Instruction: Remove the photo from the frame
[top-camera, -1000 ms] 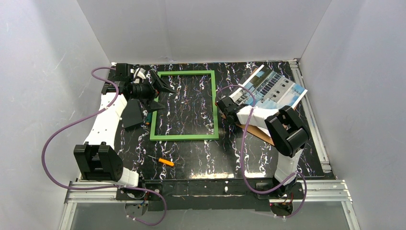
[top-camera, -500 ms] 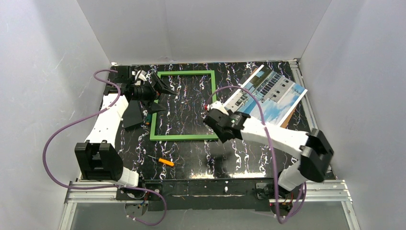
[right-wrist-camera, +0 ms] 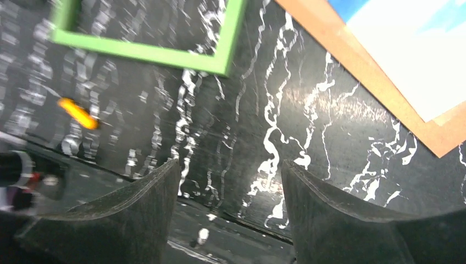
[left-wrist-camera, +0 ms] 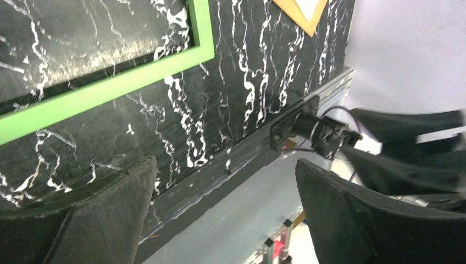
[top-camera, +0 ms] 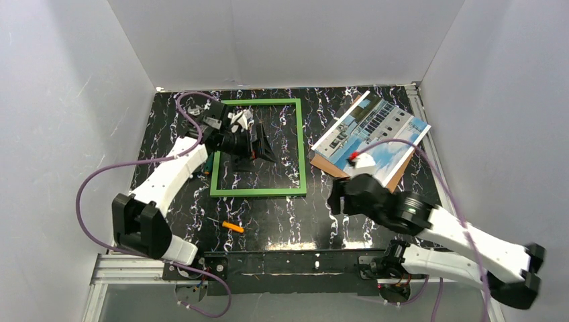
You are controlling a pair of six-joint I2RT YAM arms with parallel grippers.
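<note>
Your right gripper hangs open and empty; just beyond it the photo lies on a brown board, apart from the frame. Your left gripper, jaws wide and empty, hovers above the frame's opening.

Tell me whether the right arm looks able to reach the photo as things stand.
Probably yes. The right gripper hangs open just short of the photo, which lies face up on the brown backing board, apart from the frame. Nothing stands between them.
</note>
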